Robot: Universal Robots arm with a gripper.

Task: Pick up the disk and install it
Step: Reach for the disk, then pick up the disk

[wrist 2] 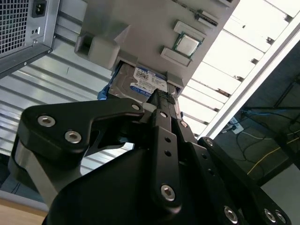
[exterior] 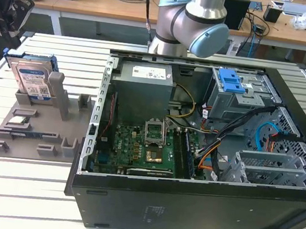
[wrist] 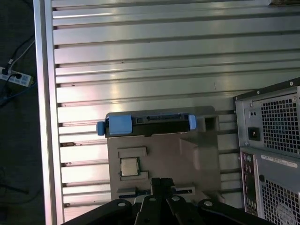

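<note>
The disk [exterior: 33, 80] stands on edge in a grey holder tray [exterior: 34, 128] on the slatted table, at the exterior view's left. It is silver with a white-and-blue label and a blue bracket. In the first wrist view I see its top edge [wrist: 147, 123] with blue end tabs. In the second wrist view its label face [wrist 2: 145, 82] shows just past my fingertips. My black gripper [exterior: 9, 10] hangs above and behind the disk, apart from it. Its fingers [wrist: 154, 185] lie together, shut on nothing [wrist 2: 161, 98].
An open computer case [exterior: 193, 153] takes up the middle and right of the table. It has a grey power supply [exterior: 144, 85] and a drive bay with a blue latch [exterior: 231, 79]. A processor chip [wrist: 130, 166] lies on the holder tray. The case's rear panel [wrist: 272, 140] is close by.
</note>
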